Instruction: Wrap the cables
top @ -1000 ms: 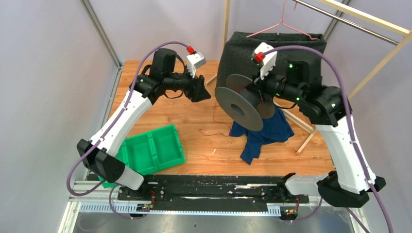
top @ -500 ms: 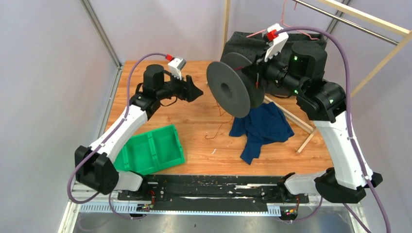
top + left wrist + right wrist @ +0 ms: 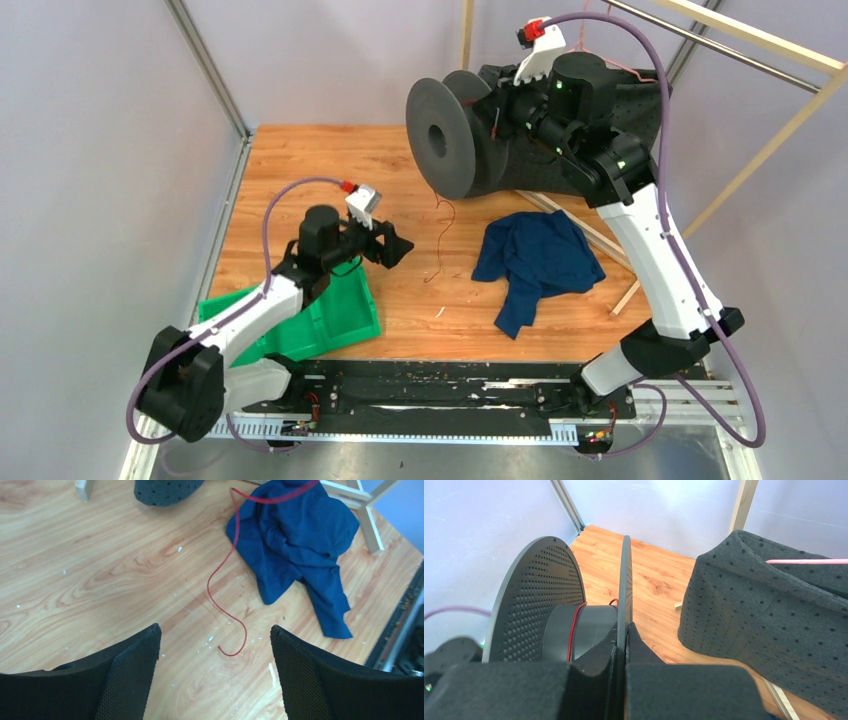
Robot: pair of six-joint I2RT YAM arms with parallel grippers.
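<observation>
A thin red cable [image 3: 440,250] hangs from the dark grey spool [image 3: 440,135] down to the wooden table. Its loose end curls on the wood in the left wrist view [image 3: 209,585]. I can make out no dark cable. My right gripper [image 3: 505,105] is shut on the spool's rim [image 3: 625,580] and holds the spool high over the back of the table. A turn of red cable lies on the hub [image 3: 574,630]. My left gripper [image 3: 400,248] is open and empty, low over the table left of the cable end [image 3: 215,630].
A blue cloth [image 3: 535,260] lies crumpled right of the cable. A green bin [image 3: 320,320] sits at the near left, under the left arm. A dark dotted fabric cover [image 3: 640,100] and a wooden rack [image 3: 600,235] stand at the back right.
The right arm has raised the spool up and to the back left, drawing the cable upward. The left arm has swung from the back down toward the near left, above the green bin.
</observation>
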